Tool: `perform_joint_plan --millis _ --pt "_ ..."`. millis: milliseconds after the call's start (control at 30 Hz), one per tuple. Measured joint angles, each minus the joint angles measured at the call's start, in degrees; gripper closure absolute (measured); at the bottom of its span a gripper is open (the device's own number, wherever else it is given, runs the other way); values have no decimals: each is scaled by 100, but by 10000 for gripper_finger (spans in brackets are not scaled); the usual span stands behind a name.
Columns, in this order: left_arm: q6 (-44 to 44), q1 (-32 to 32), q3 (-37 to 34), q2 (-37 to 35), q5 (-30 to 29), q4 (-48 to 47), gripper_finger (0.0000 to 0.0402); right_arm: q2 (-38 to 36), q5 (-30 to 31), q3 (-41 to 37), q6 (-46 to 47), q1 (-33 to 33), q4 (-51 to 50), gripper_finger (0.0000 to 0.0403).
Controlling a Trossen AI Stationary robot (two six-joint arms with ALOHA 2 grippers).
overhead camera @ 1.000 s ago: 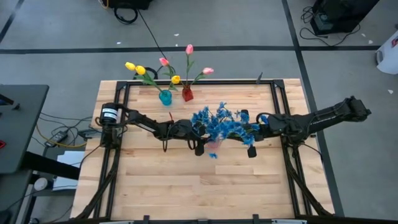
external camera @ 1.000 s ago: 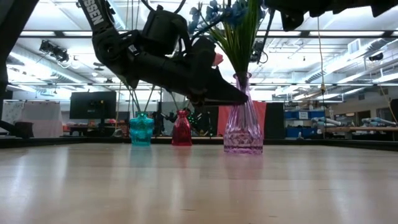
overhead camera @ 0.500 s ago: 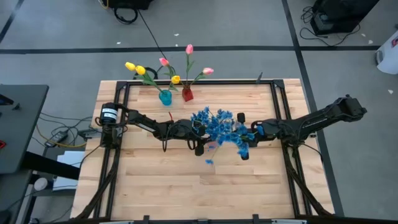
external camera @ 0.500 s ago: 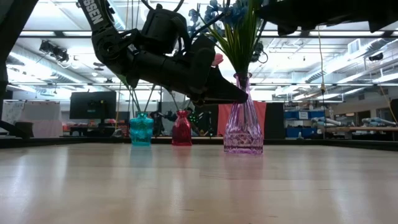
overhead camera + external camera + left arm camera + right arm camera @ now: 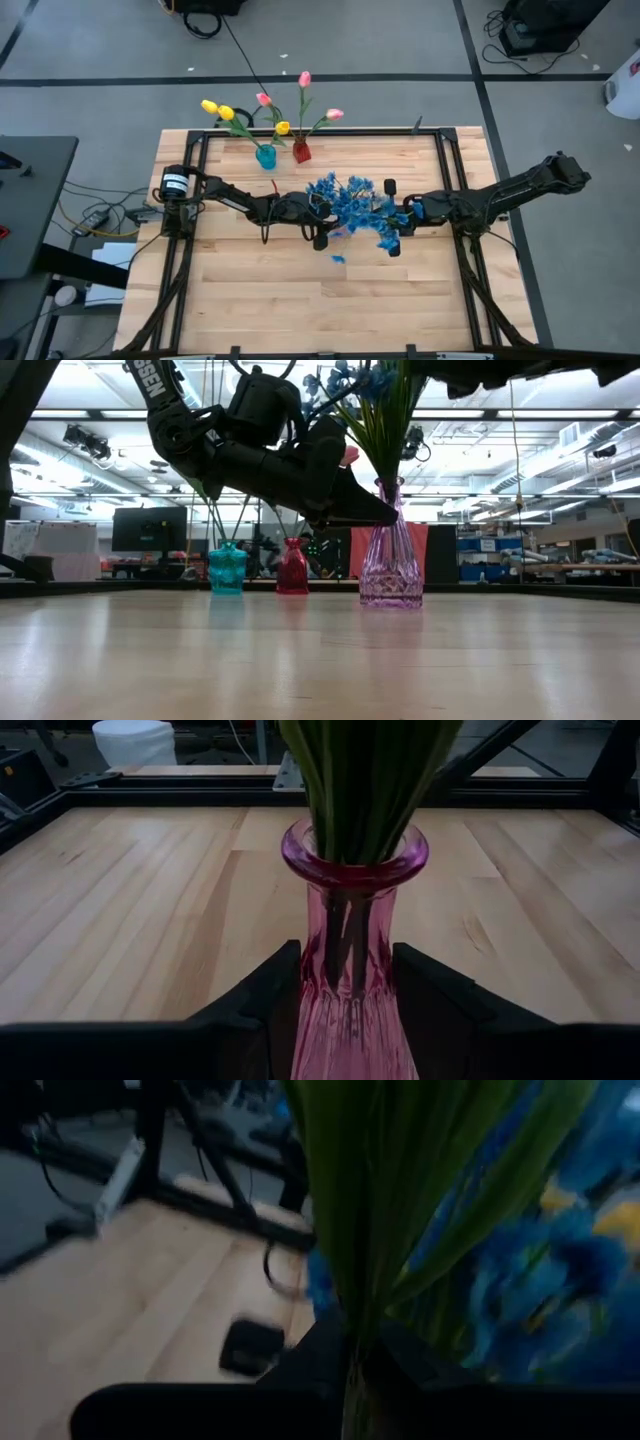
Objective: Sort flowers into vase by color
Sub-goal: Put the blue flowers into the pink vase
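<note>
A pink glass vase [image 5: 390,565] stands on its base mid-table and holds the blue sprigs [image 5: 352,203] on green stems [image 5: 360,780]. My left gripper [image 5: 347,992] reaches from the table's left and is shut on the vase. My right gripper [image 5: 352,1358] comes from the table's right, above the vase, and is shut on the green stems [image 5: 345,1230]. Its fingertips are hidden under the blossoms in the high view. Near the far edge, a teal vase [image 5: 265,156] holds the yellow tulips [image 5: 218,109] and a red vase [image 5: 301,151] holds the pink tulips [image 5: 303,79]. My left gripper pinches the pink vase between its two fingers [image 5: 268,995] at the narrow neck [image 5: 345,955], just under the flared rim, coming level from the table's left. The vase stands upright with its base on the table. My right gripper pinches the bundle of green stems [image 5: 352,1342] between its fingers, well above the vase mouth and below the blossoms. The stems rise roughly upright from the vase; their lower ends sit inside it.
The teal and red vases stand close together by the far edge, left of centre. A black frame [image 5: 440,150] runs round the table top. Bare wood [image 5: 300,300] lies on the near half. Desks, monitors and shelves show in the room beyond.
My right gripper has moved a little toward the table's left, closer to the pink vase, taking the stems with it. The blue sprigs still spread out to the right above the vase. My left gripper and the vase have kept still.
</note>
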Motion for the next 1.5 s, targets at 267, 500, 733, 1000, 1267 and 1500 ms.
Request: perform_joint_plan --millis 267,500,733,1000,1267,1500 --pt "86 0 0 0 2 37 250 343 35 4 -15 -70 -94 367" --pt "162 -7 -4 7 -9 85 250 873 54 6 10 -350 220 367" --pt "229 -7 -4 9 -22 106 258 1442 10 6 42 -597 365 367" --pt "249 -7 -7 11 -20 109 262 1674 -56 11 96 -693 479 356" --pt "171 -15 -7 11 13 116 264 1170 -40 -7 243 -540 253 278" --pt "149 -17 -7 11 20 116 264 1058 194 -7 291 -226 413 251"
